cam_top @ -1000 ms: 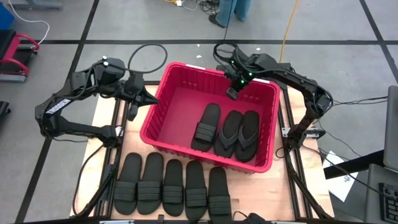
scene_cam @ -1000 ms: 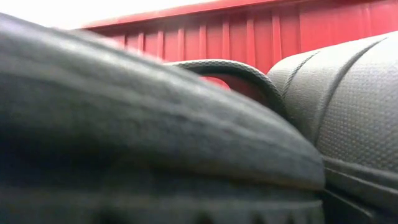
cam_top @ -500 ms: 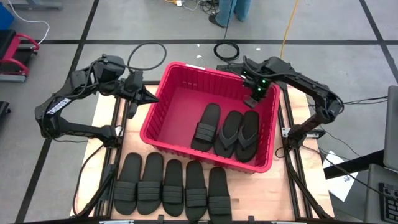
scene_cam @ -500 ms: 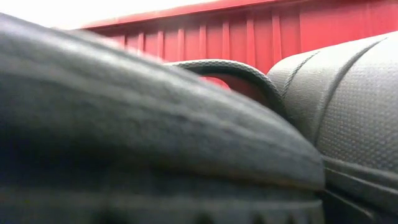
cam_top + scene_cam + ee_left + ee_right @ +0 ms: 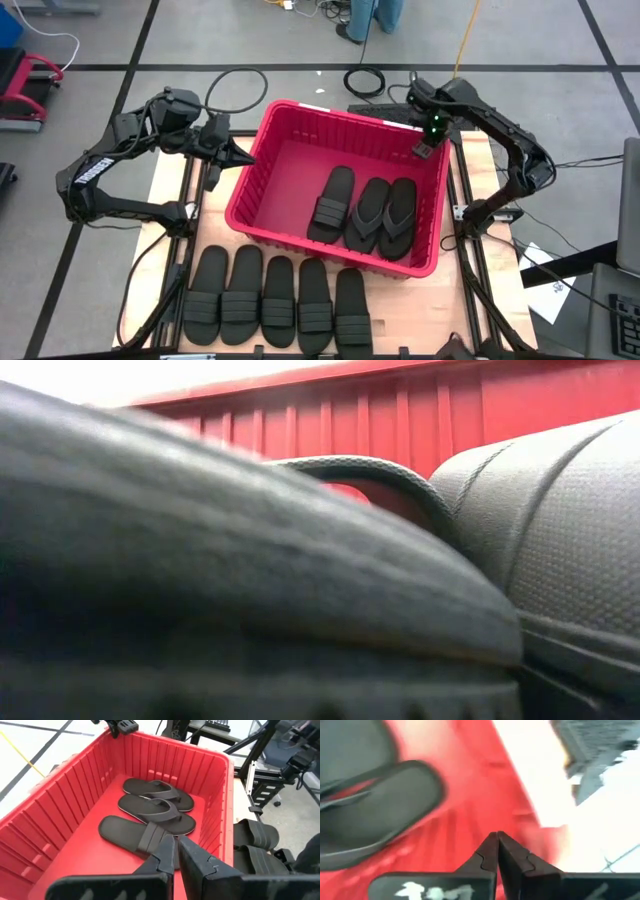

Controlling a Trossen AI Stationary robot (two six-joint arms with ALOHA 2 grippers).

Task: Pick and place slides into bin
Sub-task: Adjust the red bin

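3 slides lie in the bin; both hands, left hand and right hand, pinched closed, empty.

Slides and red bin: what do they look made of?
The black strapped slides in the row look like matte rubber or foam: dull, no glare, with a pebbled texture in the low view. The large red ribbed bin looks like moulded plastic: slight sheen, with evenly ribbed walls and a rolled rim.

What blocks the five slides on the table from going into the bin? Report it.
Nothing visible does. The five slides lie in a row just outside the bin's near wall, and open floor remains beside the three already inside. Both claws are shut and empty: right claw, left claw.
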